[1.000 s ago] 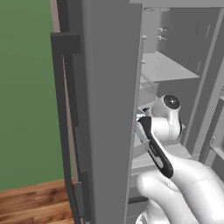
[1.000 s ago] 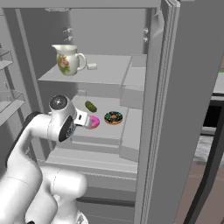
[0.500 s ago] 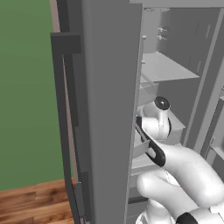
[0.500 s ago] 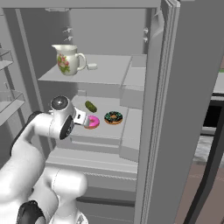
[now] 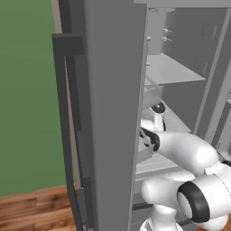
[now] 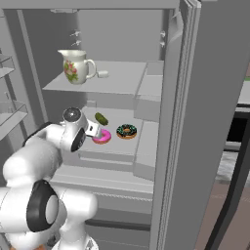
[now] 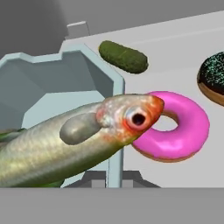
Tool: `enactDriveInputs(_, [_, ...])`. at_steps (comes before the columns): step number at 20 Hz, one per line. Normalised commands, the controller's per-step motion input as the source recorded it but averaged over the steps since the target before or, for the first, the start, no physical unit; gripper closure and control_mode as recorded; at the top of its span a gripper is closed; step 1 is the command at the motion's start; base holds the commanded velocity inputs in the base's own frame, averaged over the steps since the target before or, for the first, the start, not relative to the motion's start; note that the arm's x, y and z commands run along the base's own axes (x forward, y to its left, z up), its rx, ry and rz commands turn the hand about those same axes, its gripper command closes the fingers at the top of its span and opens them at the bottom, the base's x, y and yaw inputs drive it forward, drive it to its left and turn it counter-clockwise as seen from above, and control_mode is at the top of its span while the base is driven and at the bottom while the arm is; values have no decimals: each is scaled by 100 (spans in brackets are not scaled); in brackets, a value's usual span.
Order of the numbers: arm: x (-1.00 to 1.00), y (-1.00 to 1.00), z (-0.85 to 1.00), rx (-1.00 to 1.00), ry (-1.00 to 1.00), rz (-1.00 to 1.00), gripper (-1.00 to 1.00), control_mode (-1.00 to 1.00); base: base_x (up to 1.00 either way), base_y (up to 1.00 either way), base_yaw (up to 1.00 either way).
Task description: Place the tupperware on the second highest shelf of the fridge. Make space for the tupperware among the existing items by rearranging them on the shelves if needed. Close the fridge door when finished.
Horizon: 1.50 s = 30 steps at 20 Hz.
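The setting was a rendered kitchen with the fridge (image 6: 205, 97) standing open, both doors swung out and its grey shelves exposed. The tupperware (image 7: 52, 87) was inside the fridge, low over the shelf below the jug's (image 6: 117, 146), which appeared to be the second highest shelf. It held a silvery fish (image 7: 65, 144) whose head overhung the rim. The gripper (image 7: 108, 177) was clenched on the container's near wall, a hold that kept it level while a landing spot was found.

In the hand view, the pink donut (image 7: 188, 131) lay at 3 o'clock of the container, just beside it and partly under the fish's head. The pickle (image 7: 122, 57) lay at about 1 o'clock and the chocolate donut (image 7: 214, 78) at 2 o'clock, farther off. The cream jug (image 6: 75, 66) stood on the shelf above, apart from the work.

In my judgement the pink donut crowded the intended spot. Set-down risked contact unless the container was placed toward 9 o'clock.
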Motion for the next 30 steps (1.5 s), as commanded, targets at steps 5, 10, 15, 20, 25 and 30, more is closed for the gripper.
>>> enactDriveInputs(5, [49, 9, -40, 0, 1, 2, 100, -100, 0, 0, 0])
enactDriveInputs(10, [46, 3, -39, 0, 1, 2, 100, -100, 0, 0, 0])
enactDriveInputs(15, [54, 10, -23, 0, 0, 0, 100, -100, 0, 0, 0])
enactDriveInputs(20, [47, 11, -4, 0, 0, 0, -100, -100, 0, 0, 0])
enactDriveInputs(25, [-1, 3, 0, 0, -2, 0, -100, -100, 0, 0, 0])
enactDriveInputs(30, [-40, 0, 34, 0, -15, -3, -100, -100, 0, 0, 0])
